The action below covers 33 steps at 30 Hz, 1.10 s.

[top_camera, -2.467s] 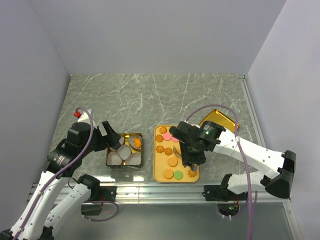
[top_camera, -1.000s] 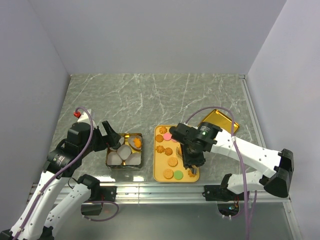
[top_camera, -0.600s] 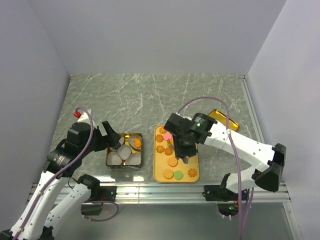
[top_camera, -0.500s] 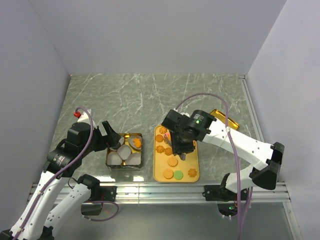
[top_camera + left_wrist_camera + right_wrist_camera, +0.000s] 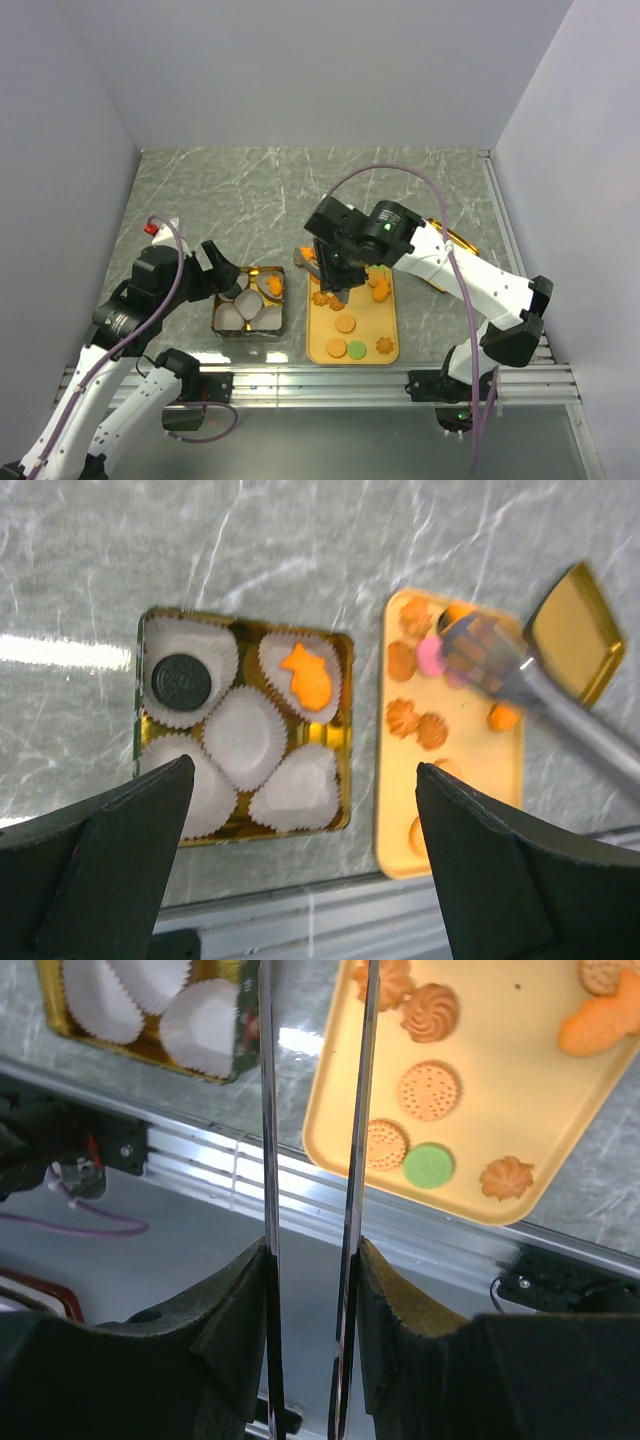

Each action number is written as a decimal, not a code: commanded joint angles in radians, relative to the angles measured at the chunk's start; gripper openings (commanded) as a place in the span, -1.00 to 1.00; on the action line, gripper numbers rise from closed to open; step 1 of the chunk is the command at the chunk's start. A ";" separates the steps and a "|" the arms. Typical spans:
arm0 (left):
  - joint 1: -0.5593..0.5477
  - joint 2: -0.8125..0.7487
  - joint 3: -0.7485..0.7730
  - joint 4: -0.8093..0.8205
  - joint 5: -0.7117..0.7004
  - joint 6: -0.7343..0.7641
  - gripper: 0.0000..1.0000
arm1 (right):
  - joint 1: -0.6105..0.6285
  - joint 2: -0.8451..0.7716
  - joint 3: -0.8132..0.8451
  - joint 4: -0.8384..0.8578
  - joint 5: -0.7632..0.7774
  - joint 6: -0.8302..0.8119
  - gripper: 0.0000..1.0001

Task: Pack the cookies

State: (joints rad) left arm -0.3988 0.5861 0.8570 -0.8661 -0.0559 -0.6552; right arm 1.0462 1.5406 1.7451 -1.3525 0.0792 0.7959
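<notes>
Cookies lie on a yellow tray (image 5: 375, 320): tan rounds, orange-brown flowers, a green disc (image 5: 357, 349) and a pink one (image 5: 431, 656). A gold box (image 5: 281, 300) holds white paper cups; one has a dark chocolate disc (image 5: 181, 680), another an orange cookie (image 5: 306, 676). My right gripper (image 5: 335, 270) is shut on metal tongs (image 5: 358, 1110), whose blurred tips (image 5: 470, 640) hang over the tray's far left corner. I cannot tell if the tips hold a cookie. My left gripper (image 5: 305, 765) is open and empty above the box.
The gold lid (image 5: 452, 240) lies right of the tray, partly under my right arm. A metal rail (image 5: 300, 1190) runs along the table's near edge. Grey walls close in the left, far and right sides.
My right arm has lifted from the tray's near right part and swung left and away, carrying the tongs to the tray's far left corner. The left arm has not moved.
</notes>
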 commanded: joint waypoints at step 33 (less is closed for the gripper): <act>-0.003 -0.520 -0.188 0.303 -0.368 -0.058 0.99 | 0.244 0.151 0.002 0.282 0.016 -0.245 -0.42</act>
State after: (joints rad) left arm -0.3996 0.0395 0.6621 -0.5945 -0.4107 -0.7330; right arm 1.2953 1.7161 1.7264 -1.1217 0.0521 0.5709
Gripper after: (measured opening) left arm 0.995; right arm 0.425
